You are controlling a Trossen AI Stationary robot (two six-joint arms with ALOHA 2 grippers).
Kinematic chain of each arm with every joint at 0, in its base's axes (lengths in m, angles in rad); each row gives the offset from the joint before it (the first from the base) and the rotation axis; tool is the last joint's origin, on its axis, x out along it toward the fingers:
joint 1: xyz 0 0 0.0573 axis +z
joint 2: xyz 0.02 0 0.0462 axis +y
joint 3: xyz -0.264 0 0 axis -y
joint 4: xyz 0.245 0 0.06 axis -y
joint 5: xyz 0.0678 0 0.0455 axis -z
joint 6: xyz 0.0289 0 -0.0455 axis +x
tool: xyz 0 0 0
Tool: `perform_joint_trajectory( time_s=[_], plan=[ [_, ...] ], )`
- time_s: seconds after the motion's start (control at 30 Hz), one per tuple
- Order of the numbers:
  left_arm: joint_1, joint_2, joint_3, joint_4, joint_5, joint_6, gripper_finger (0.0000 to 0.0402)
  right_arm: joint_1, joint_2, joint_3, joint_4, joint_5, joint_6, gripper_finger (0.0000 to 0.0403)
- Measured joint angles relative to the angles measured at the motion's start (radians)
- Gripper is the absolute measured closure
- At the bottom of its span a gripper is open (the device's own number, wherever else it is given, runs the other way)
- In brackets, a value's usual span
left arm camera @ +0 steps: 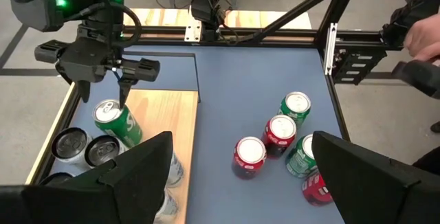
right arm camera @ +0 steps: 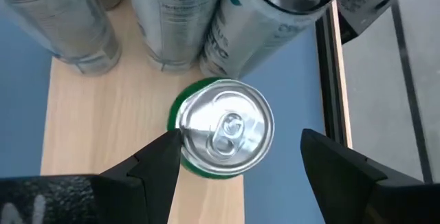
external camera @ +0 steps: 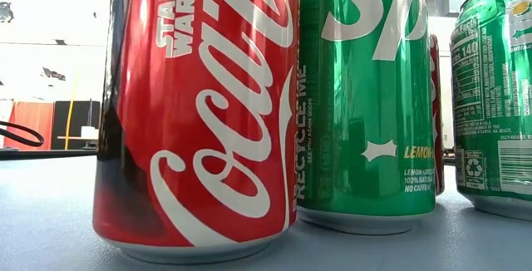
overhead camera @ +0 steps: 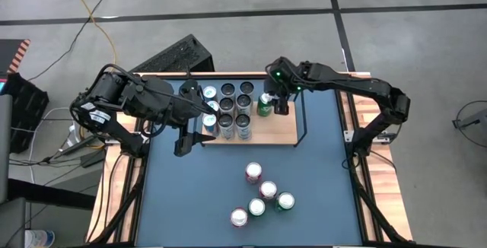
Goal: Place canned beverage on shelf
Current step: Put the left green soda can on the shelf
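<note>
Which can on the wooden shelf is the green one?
The green can just right of the silver cans, directly under the right gripper. The other cans there are silver and dark.

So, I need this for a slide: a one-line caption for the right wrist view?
Right claw open above a green can standing on the shelf beside silver cans.

Red can (external camera: 199, 113) (top cut off)

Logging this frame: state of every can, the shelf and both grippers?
green can: upright on shelf, unopened, between the right gripper's fingers, not gripped
shelf: holds silver cans plus green can
silver cans: upright, grouped
five loose cans: upright on table
right gripper: open
left gripper: open, empty
</note>
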Motion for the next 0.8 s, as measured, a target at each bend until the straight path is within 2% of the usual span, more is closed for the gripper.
perform_joint_trajectory(
  time_s=[0.2, 0.8],
  plan=[
    [0.000, 0.000, 0.000, 0.000, 0.000, -0.008, 0.0068, 0.001, 0.003, -0.041, 0.015, 0.012, -0.007, 0.0121],
    [0.000, 0.000, 0.000, 0.002, -0.030, 0.009, 0.0068, 0.002, 0.000, -0.042, 0.093, 0.023, 0.010, 0.0121]
  ],
)
